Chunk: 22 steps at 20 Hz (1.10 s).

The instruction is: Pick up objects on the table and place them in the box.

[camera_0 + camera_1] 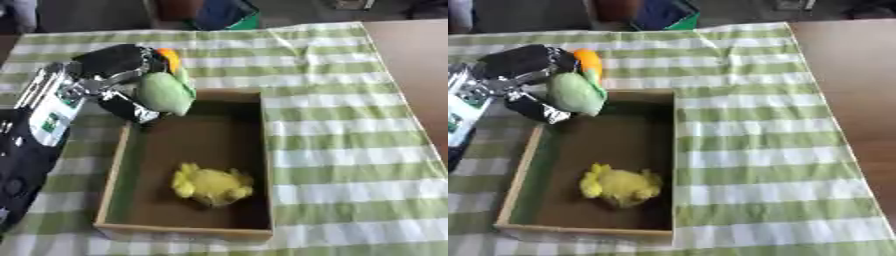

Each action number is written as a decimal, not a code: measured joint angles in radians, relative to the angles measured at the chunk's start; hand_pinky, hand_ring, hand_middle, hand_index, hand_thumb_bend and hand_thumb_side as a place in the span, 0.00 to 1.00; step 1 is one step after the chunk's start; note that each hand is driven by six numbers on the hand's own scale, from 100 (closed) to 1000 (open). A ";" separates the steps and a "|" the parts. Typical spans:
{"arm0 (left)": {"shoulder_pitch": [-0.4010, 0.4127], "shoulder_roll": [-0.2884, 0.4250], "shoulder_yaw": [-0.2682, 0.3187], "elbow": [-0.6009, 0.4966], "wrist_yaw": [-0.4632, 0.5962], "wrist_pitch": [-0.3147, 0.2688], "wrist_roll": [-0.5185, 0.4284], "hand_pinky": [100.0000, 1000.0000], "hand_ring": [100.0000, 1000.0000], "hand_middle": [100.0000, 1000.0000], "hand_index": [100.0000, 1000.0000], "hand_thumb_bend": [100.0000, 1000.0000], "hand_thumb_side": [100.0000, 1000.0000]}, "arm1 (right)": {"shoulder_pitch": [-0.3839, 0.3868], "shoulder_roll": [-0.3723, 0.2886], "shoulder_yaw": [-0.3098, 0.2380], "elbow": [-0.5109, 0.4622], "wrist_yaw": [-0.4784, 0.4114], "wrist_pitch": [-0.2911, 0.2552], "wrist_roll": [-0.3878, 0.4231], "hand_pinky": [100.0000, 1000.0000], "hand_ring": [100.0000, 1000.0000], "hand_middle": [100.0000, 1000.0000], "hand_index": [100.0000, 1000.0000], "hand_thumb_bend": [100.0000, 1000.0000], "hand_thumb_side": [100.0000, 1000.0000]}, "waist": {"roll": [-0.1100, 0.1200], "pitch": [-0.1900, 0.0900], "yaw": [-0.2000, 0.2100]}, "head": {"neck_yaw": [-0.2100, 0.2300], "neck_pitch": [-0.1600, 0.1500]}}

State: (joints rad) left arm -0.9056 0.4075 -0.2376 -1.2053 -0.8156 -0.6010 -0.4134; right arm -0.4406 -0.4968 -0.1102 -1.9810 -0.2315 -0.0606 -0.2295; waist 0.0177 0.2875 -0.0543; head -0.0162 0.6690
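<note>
**One toy boxed, one in the hand**

One yellow plush toy (211, 184) lies inside the single wooden box (186, 231) on the checked worktop (350, 150). The left hand (118, 80) grasps one green toy (166, 90) over the box's far-left corner.

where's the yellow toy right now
The yellow toy lies inside the box, toward its near end, below the green toy held in the left hand.
</note>
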 measured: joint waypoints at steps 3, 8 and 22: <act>-0.004 -0.008 -0.004 0.012 -0.022 -0.010 0.003 0.33 0.55 0.50 0.58 0.00 0.16 | 0.000 0.000 0.000 0.000 0.000 0.001 0.001 0.70 0.72 0.57 0.84 0.00 0.86 | 0.000 0.002 0.000 | -0.001 0.000; -0.021 -0.022 -0.024 0.052 -0.098 -0.037 0.013 0.33 0.55 0.50 0.61 0.00 0.16 | 0.001 0.000 0.000 0.000 0.001 0.005 0.005 0.70 0.72 0.56 0.84 0.00 0.86 | 0.003 0.002 0.000 | -0.001 0.000; -0.016 -0.031 -0.069 -0.027 -0.245 -0.060 0.099 0.28 0.52 0.46 0.60 0.00 0.16 | 0.019 0.002 0.000 0.000 0.001 0.014 0.009 0.70 0.72 0.56 0.84 0.00 0.86 | 0.007 0.003 0.011 | -0.013 0.003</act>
State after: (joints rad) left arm -0.9214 0.3760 -0.3066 -1.2320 -1.0603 -0.6611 -0.3144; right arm -0.4213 -0.4952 -0.1105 -1.9810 -0.2302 -0.0471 -0.2201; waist 0.0245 0.2901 -0.0430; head -0.0296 0.6725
